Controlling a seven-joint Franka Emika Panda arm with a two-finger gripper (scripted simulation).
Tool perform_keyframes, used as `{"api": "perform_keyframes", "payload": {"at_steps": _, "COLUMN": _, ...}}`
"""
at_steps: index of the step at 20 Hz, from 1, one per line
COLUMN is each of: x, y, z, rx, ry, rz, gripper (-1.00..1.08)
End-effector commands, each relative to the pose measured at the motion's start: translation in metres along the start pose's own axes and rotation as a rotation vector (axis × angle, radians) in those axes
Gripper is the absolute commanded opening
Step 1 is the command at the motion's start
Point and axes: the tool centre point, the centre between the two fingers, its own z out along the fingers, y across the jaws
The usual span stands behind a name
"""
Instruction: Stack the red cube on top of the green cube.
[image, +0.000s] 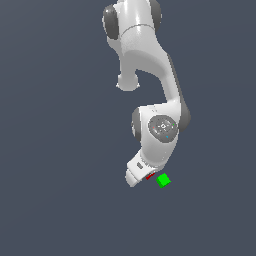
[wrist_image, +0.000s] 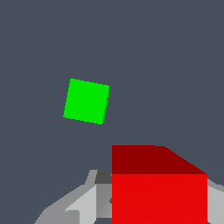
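Two cubes, one between our fingers

We grip the red cube (wrist_image: 159, 192) in our gripper (wrist_image: 131, 205), jaws closed on its sides. We see the green cube (image: 163, 180) just beside it, apart, on the grey floor (image: 60, 200).

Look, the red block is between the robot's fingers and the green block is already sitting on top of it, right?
Not quite. The green block is not on top of the red block; it lies apart from it on the floor, with bare floor between them, as the wrist view shows. The rest holds: the red block sits between the fingers of the gripper.
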Motion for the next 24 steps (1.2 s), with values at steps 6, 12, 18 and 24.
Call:
{"api": "perform_keyframes", "payload": {"at_steps": 6, "x": 0.041, "y": -0.034, "z": 0.018, "rx": 0.0, "ry": 0.001, "rz": 0.0, "gripper": -1.0}}
{"api": "perform_keyframes", "payload": {"at_steps": 12, "x": 0.054, "y": -0.044, "z": 0.025, "rx": 0.0, "ry": 0.0, "rz": 0.0, "gripper": -1.0}}
{"api": "perform_keyframes", "payload": {"at_steps": 18, "x": 0.057, "y": -0.046, "z": 0.026, "rx": 0.0, "ry": 0.0, "rz": 0.0, "gripper": 1.0}}
{"api": "perform_keyframes", "payload": {"at_steps": 24, "x": 0.057, "y": -0.046, "z": 0.026, "rx": 0.0, "ry": 0.0, "rz": 0.0, "gripper": 1.0}}
